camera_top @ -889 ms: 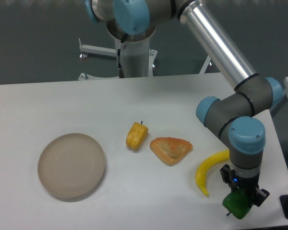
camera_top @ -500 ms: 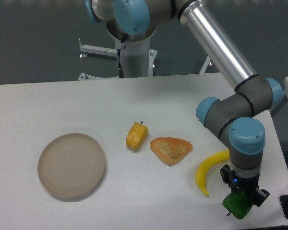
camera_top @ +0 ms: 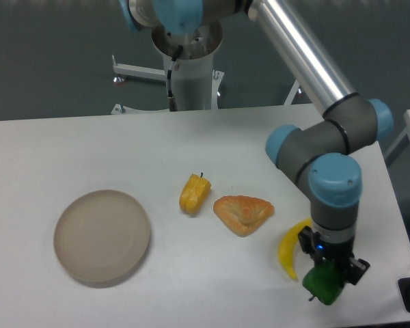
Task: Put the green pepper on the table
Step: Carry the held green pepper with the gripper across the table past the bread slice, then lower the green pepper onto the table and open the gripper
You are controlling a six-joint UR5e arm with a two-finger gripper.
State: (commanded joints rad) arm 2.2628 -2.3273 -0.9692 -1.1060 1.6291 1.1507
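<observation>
Gripper (camera_top: 326, 272) closed on the green pepper (camera_top: 322, 284), low over the table (camera_top: 68, 150) at the near right, banana (camera_top: 290, 247) just beside it, plate (camera_top: 102, 236) far left

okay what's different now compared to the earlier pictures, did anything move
The gripper, shut on the green pepper, has carried it left, toward the banana, near the table front edge. Not let go. The plate, yellow pepper and pastry stayed put.
</observation>
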